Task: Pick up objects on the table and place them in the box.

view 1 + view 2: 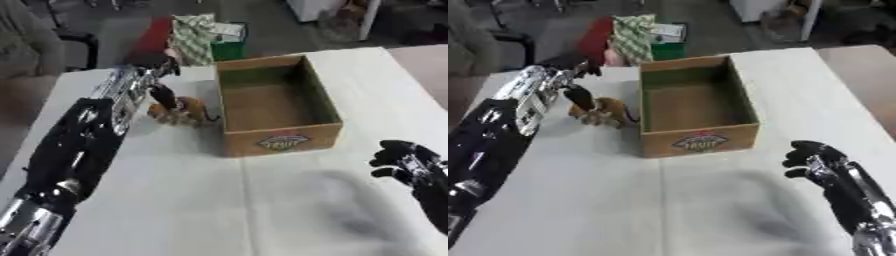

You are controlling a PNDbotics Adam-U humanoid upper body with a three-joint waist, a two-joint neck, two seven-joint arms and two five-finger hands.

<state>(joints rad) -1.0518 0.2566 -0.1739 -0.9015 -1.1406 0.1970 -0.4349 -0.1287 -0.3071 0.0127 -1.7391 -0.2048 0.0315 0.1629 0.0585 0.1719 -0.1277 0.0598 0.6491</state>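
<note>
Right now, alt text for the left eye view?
The left hand reaches down to a small orange-brown toy on the white table, just left of an open cardboard box. The right hand hovers at lower right.

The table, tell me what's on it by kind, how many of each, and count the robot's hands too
Cardboard box: 1
Small orange-brown object beside the box, under the left hand's fingers: 1
Robot hands: 2, left hand and right hand
Total: 4
</note>
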